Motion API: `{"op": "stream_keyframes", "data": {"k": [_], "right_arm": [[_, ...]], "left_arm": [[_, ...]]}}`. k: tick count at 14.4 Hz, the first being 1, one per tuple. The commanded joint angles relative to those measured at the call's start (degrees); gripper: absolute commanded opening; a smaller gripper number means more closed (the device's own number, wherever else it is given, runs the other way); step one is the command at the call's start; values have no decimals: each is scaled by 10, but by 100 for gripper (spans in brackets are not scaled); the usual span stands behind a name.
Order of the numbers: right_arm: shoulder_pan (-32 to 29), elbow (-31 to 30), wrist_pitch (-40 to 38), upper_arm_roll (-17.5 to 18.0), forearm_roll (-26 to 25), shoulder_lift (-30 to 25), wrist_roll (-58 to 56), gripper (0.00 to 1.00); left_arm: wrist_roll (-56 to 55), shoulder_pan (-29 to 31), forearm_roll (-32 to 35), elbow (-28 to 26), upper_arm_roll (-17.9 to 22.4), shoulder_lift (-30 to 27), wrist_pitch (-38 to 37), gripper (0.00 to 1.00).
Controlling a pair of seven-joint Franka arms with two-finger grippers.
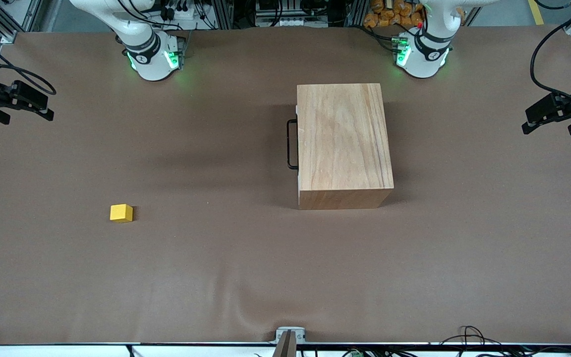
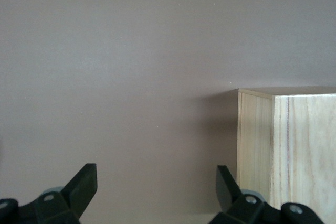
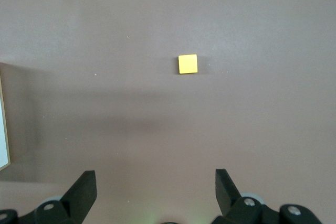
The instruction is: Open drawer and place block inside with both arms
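The drawer is shut inside a light wooden box [image 1: 344, 144]. Its black bar handle [image 1: 291, 144] faces the right arm's end of the table. The yellow block [image 1: 121, 213] lies on the brown table, nearer the front camera than the box and toward the right arm's end. My right gripper [image 1: 23, 117] hangs open at that end of the table. In its wrist view the right gripper [image 3: 156, 182] holds nothing, and the block [image 3: 188, 63] lies well apart from it. My left gripper [image 1: 552, 130] hangs open at the left arm's end. Its wrist view shows the left gripper [image 2: 156, 182] holding nothing, with the box [image 2: 294, 150] beside it.
A brown cloth [image 1: 216, 277] covers the whole table, with a slight wrinkle near the front edge. The two green-lit arm bases [image 1: 152, 57] [image 1: 422, 54] stand along the edge farthest from the front camera. Cables trail at the table's corners.
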Motion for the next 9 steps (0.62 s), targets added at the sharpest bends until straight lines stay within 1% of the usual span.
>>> {"op": "stream_keyframes", "data": {"k": [1, 5, 7, 9], "right_arm": [[-5, 19, -24, -1, 0, 10, 1, 100], [-7, 18, -25, -1, 0, 9, 5, 100], [-11, 18, -41, -1, 0, 9, 5, 100], [-11, 18, -41, -1, 0, 9, 5, 100]], "left_arm": [[11, 1, 2, 0, 1, -5, 1, 100], [11, 2, 2, -1, 1, -3, 1, 100], [10, 1, -1, -1, -2, 1, -3, 100], [4, -6, -15, 0, -9, 8, -4, 100]]}}
